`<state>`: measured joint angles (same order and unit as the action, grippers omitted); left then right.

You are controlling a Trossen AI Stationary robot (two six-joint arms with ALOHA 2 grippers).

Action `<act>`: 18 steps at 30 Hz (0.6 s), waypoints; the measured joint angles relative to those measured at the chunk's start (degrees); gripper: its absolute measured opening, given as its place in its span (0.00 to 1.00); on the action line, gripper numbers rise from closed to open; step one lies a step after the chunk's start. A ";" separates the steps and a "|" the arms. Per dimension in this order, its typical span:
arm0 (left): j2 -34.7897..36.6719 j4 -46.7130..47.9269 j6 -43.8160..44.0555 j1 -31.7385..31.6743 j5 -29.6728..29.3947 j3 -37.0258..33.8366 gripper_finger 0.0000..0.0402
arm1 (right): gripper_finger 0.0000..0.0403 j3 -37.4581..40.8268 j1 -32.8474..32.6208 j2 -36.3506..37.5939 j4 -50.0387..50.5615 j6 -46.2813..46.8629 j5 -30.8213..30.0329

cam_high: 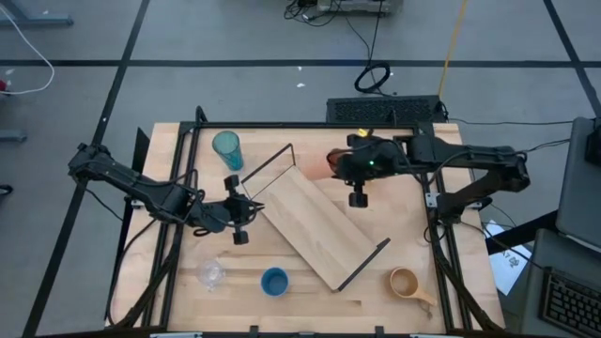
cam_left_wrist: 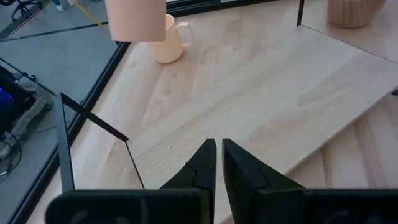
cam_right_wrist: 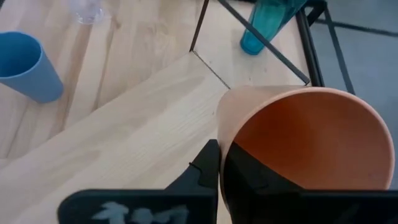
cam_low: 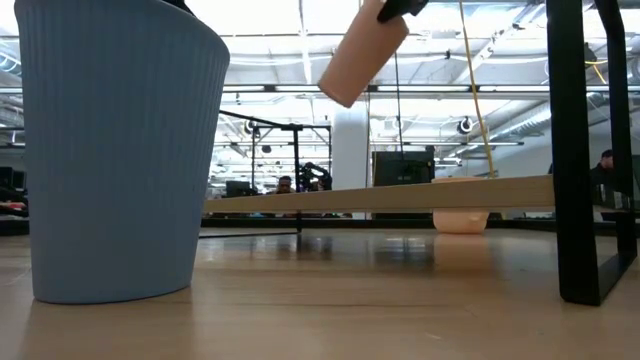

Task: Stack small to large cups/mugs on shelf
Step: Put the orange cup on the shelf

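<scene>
Right end effector (cam_high: 357, 184) holds the small orange cup (cam_right_wrist: 311, 146) in the air above the far end of the shelf (cam_high: 319, 228).

The bench (cam_high: 413, 244) carries the shelf lying slantwise between the two arms. The teal tumbler (cam_high: 227, 149) stands beyond the shelf's wire bracket, off toward the left arm. The tan mug (cam_high: 406, 283) sits well apart on the near side of the right end effector, the orange handled mug (cam_left_wrist: 169, 38) beyond the shelf. The blue cup (cam_high: 274, 281) and the clear glass (cam_high: 210, 273) stand nearer than the left end effector (cam_high: 240, 208), whose fingers are pressed together on nothing beside the shelf's end.
</scene>
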<state>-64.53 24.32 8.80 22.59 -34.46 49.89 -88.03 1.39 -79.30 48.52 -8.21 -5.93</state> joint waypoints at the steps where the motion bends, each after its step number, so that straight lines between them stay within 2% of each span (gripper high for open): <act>1: -0.02 -0.08 -0.09 0.00 0.02 -0.03 0.08 | 0.00 1.09 0.00 0.89 -0.91 -0.09 0.00; 7: 0.00 -1.19 -0.79 0.02 0.04 -0.03 0.08 | 0.00 7.36 0.00 6.94 -9.29 -4.58 0.15; 18: 0.00 -1.76 -1.18 0.00 0.04 -0.07 0.08 | 0.00 18.60 0.01 14.02 -22.95 -25.51 0.85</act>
<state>-64.53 22.56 7.62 22.59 -34.41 49.82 -69.43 1.40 -65.28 25.58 -33.72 -5.08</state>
